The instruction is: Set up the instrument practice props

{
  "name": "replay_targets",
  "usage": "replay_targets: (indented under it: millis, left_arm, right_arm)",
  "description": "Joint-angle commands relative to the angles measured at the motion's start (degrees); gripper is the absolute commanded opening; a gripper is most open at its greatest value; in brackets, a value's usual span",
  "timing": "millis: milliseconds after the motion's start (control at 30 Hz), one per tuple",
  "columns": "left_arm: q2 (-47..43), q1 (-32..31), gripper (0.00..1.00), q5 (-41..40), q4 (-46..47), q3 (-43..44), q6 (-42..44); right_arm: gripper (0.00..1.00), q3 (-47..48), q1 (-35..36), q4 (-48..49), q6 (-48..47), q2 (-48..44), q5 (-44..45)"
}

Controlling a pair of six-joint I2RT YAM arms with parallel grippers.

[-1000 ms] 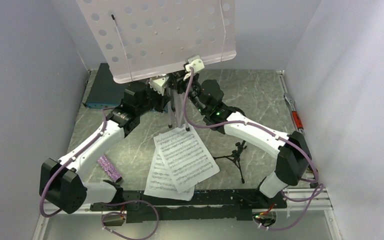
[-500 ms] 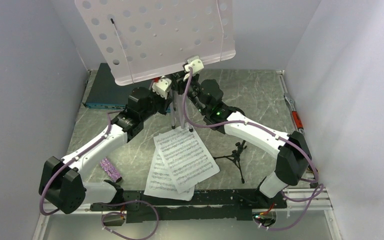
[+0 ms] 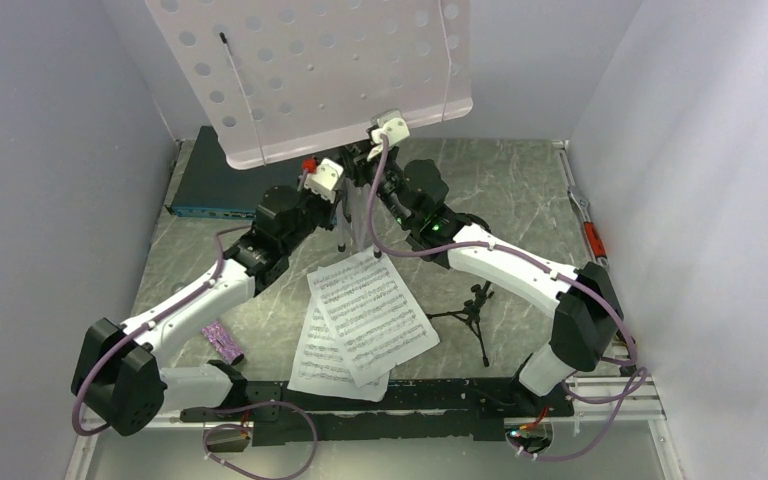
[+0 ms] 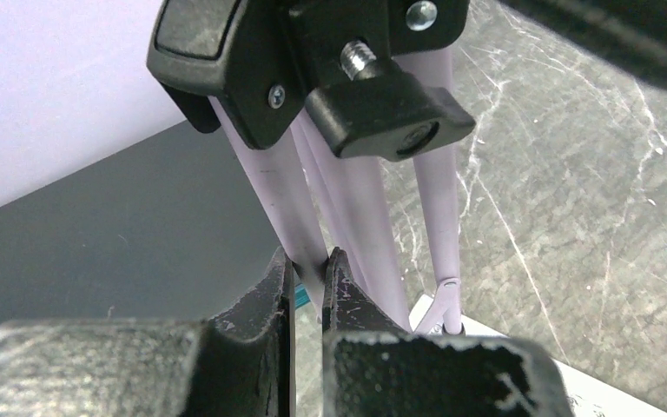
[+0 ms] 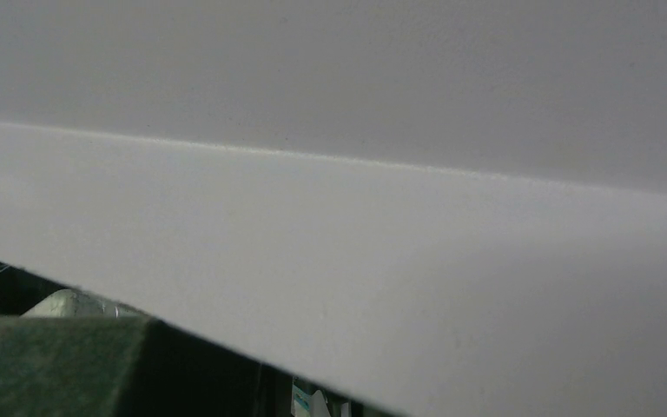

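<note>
Centrally, music stand (image 3: 330,80); sheet-music pages (image 3: 365,320), mic stand (image 3: 472,312), microphone (image 3: 222,340), dark box (image 3: 215,185) around

No text or label can be read.

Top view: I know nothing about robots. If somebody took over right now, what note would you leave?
Left gripper: shut on a leg of the music stand.
Right gripper: up at the stand's tray lip; grip unclear.
Sheet-music pages: flat on the table, overlapping, near the stand's feet.
Microphone: lying beside the left arm.
Mic stand: by the right arm.
Done: stand held upright.
To do: likely pages onto stand, microphone onto mic stand.
</note>
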Motion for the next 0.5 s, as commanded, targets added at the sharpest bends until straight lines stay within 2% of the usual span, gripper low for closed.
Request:
replay_targets:
  millis: [0, 467]
  left_arm:
    - [5.0, 1.7, 0.03, -12.8, -9.7, -2.8, 10.0]
    - [9.2, 1.6, 0.03, -16.0, -12.1, -2.3, 8.4]
  right_arm:
    - [0.0, 8.4, 2.0, 30.1, 4.6, -9.9, -5.0]
    - [0.0, 9.3, 2.0, 30.6, 5.2, -11.0, -6.2]
